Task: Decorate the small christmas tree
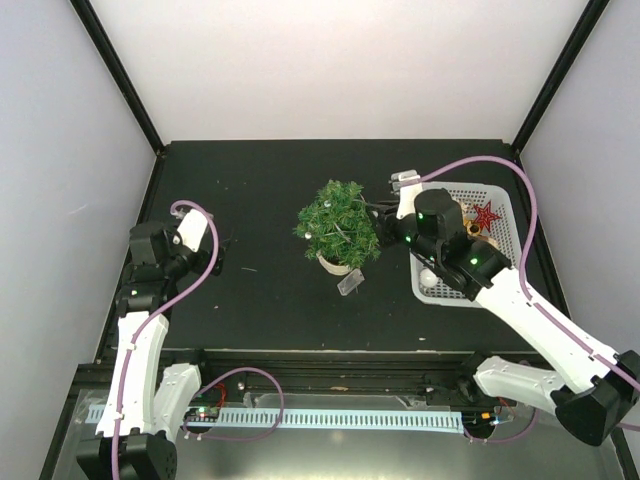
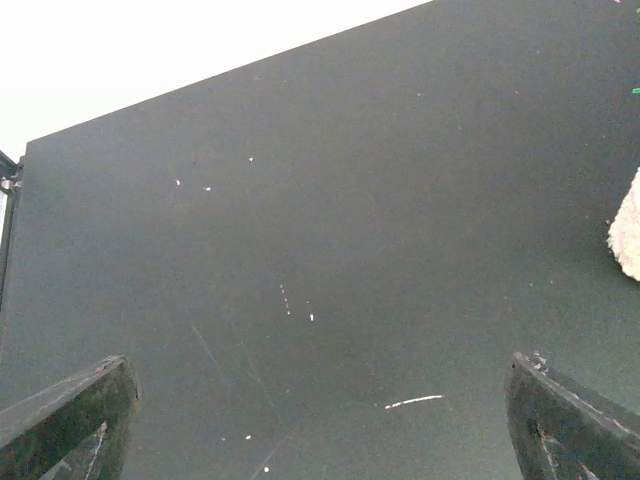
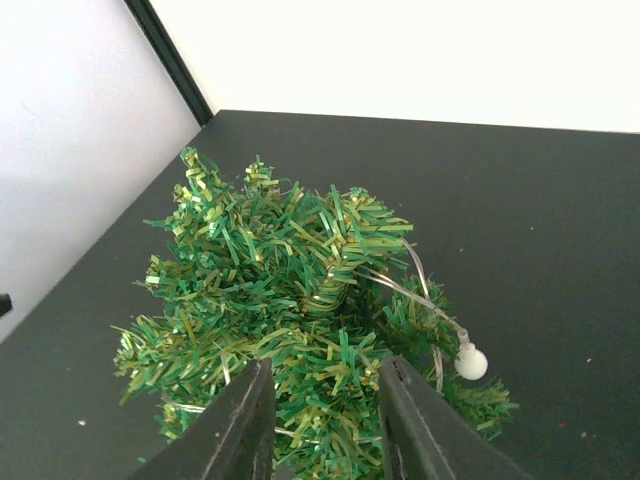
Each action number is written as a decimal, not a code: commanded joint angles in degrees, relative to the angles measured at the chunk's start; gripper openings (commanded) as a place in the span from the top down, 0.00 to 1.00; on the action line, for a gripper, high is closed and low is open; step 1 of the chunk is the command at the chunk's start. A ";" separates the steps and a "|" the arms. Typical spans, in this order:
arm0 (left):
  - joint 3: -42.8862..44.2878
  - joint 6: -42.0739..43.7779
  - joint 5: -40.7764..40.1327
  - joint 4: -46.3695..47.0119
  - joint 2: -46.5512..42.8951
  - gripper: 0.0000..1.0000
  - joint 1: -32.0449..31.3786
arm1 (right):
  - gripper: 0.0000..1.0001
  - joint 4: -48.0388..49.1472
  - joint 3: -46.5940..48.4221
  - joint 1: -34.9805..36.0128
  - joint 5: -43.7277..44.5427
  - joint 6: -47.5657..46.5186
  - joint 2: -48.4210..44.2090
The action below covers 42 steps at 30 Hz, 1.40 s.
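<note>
1. Top view: the tree [image 1: 338,228] stands in its white pot [image 1: 333,264] near the middle of the black table [image 1: 260,180], with a pale tag [image 1: 349,284] on the table by the pot. A white basket [image 1: 497,188] sits to its right, holding a red star [image 1: 487,216] among other ornaments. The right end effector [image 1: 382,218] reaches from over the basket to the tree's right side. The left end effector [image 1: 220,244] hangs over bare table, well apart from the tree.
2. Left wrist view: the left end effector [image 2: 318,365] is released, its fingers [image 2: 70,420] spread wide with only bare table [image 2: 350,200] between them.
3. Right wrist view: the right end effector [image 3: 328,365] sits at the tree [image 3: 270,260], its fingers [image 3: 240,430] a little apart with needles filling the gap. I cannot tell whether they pinch the foliage. A thin wire [image 3: 425,295] runs through the branches to a small white bulb [image 3: 471,362] hanging at the tree's right side.
</note>
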 commanded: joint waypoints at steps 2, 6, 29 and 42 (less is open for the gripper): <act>-0.12 0.46 1.52 0.87 -0.55 0.01 0.44 | 0.64 1.04 -1.62 0.12 0.21 -0.31 -0.68; 0.71 1.70 3.41 -0.67 -1.05 0.01 0.50 | 0.59 0.02 1.50 0.27 -6.48 -2.11 1.95; 9.26 10.03 40.55 -17.72 -0.94 0.01 0.43 | 0.56 2.77 -9.33 -31.52 1.55 18.38 7.18; 7.54 12.75 41.44 -19.51 2.26 0.01 0.44 | 0.58 13.93 -3.91 -39.02 -6.56 21.87 25.62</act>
